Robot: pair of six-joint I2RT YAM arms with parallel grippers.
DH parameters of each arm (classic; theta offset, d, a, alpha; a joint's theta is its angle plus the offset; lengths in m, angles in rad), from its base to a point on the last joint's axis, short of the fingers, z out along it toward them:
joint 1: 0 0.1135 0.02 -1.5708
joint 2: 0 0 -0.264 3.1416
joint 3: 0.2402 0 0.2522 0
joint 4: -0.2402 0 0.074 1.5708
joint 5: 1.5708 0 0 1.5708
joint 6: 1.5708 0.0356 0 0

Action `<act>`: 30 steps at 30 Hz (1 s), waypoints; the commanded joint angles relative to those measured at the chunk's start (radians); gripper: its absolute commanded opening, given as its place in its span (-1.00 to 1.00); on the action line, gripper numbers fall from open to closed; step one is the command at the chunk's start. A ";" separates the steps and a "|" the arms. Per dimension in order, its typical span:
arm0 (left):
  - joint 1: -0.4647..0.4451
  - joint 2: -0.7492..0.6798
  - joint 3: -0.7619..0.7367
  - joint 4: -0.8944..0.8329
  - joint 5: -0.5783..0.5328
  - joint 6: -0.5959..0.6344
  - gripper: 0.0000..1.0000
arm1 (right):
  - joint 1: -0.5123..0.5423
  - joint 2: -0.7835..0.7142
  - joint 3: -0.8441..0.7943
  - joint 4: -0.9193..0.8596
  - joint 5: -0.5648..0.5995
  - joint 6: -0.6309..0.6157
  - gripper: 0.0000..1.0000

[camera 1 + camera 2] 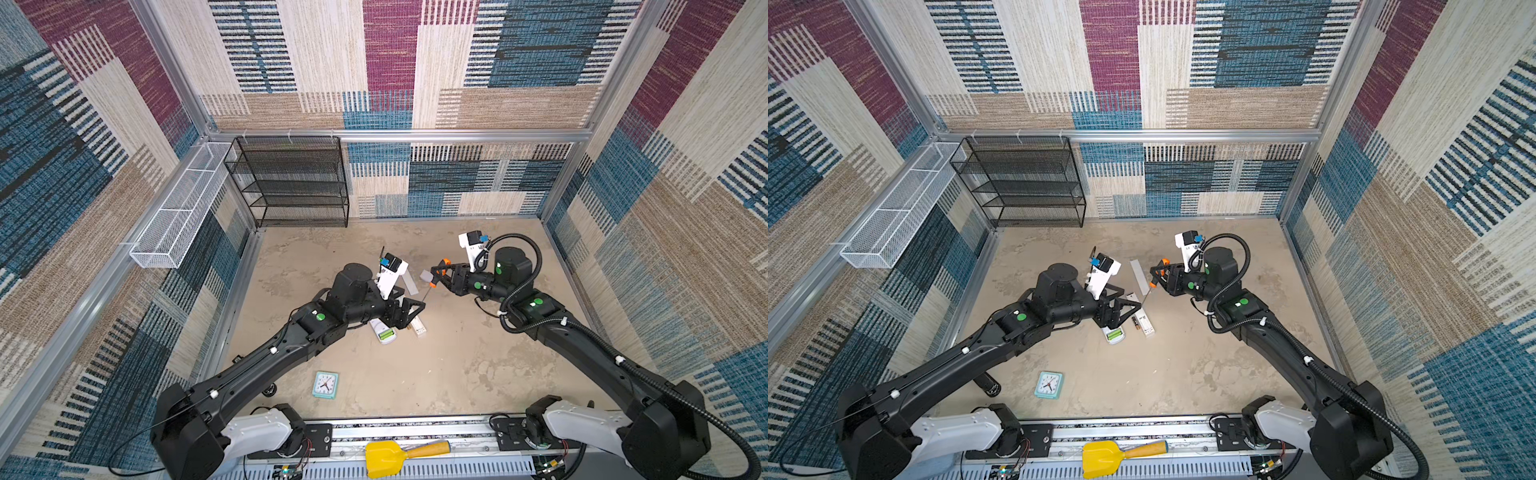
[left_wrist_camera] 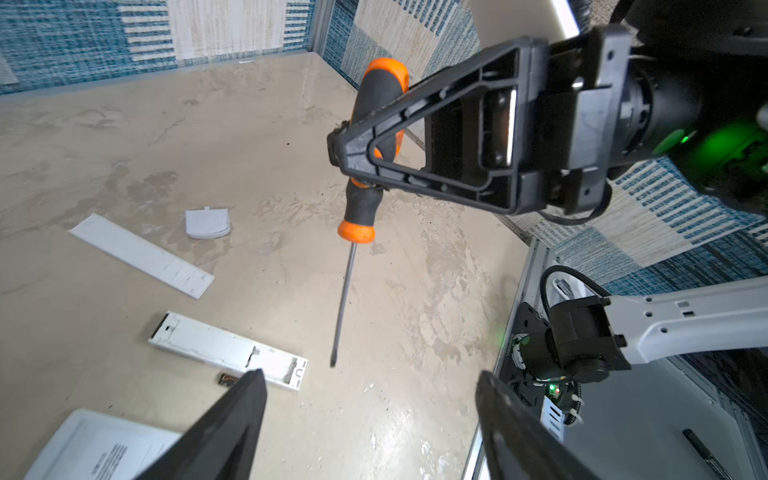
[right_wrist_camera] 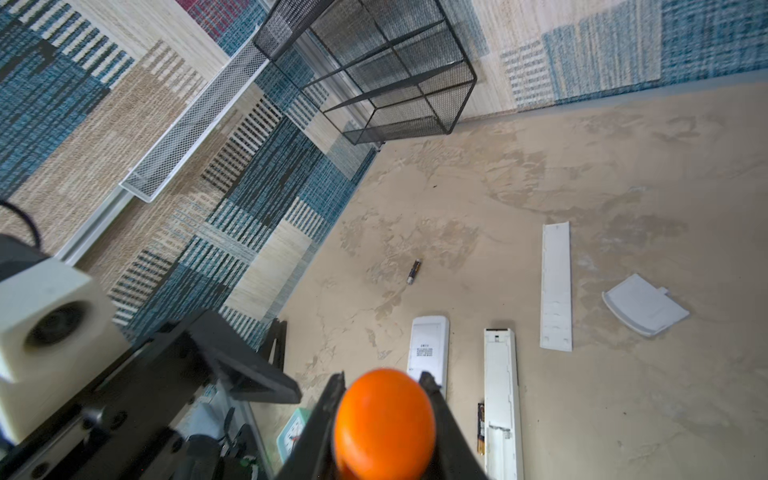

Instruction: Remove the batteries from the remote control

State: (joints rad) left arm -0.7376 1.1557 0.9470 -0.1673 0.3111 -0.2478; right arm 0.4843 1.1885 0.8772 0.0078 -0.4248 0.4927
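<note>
Two bright green batteries (image 1: 387,333) are recorded in the open bay of a wide white remote control (image 1: 377,327) in both top views. That bay is hidden in both wrist views. One dark brown-black battery with a golden end (image 3: 414,271) is seen plainly only in the right wrist view. It lies alone on the floor, apart from both remotes, on the side of the black wire-mesh shelf unit (image 3: 386,70). A second dark battery (image 3: 481,428) is noted just beside a slim white remote control (image 3: 500,395), whose bay stands open. In the left wrist view this battery is partly covered by a finger.

The left gripper (image 2: 370,374) is found spread wide and empty, held above the wide remote. The right gripper (image 3: 384,378) is clenched on the handle of a black-and-orange screwdriver (image 2: 363,208). The blade is pointed down near the slim remote, and contact with the floor cannot be determined.

A long white cover strip (image 3: 556,286) and a small pale grey cover (image 3: 644,305) are lying apart on the mottled beige floor (image 1: 457,374). A square pale-blue clock (image 1: 325,384) lies nearer the arm bases. The walls (image 1: 374,62) are clad in blue, beige and maroon patchwork carpet, and a white mesh basket (image 1: 178,208) is fixed to one side wall.
</note>
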 commanded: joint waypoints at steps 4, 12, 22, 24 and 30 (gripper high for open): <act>0.078 -0.123 -0.189 -0.077 -0.142 -0.169 0.63 | 0.151 0.084 -0.088 0.260 0.259 -0.043 -1.00; 0.208 -0.112 -0.413 0.067 -0.071 -0.517 0.40 | 0.327 0.238 -0.106 0.408 0.398 -0.135 -1.00; 0.251 0.109 -0.441 0.214 0.006 -0.677 0.09 | 0.378 0.350 -0.064 0.407 0.467 -0.278 -1.00; 0.254 0.142 -0.437 0.228 0.006 -0.702 0.02 | 0.388 0.358 -0.063 0.414 0.488 -0.298 -1.00; 0.256 0.213 -0.430 0.279 0.015 -0.741 -0.10 | 0.413 0.391 -0.038 0.389 0.525 -0.337 -1.00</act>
State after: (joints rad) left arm -0.4835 1.3499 0.5095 0.0460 0.3008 -0.9459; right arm 0.8902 1.5707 0.8242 0.3691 0.0628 0.1913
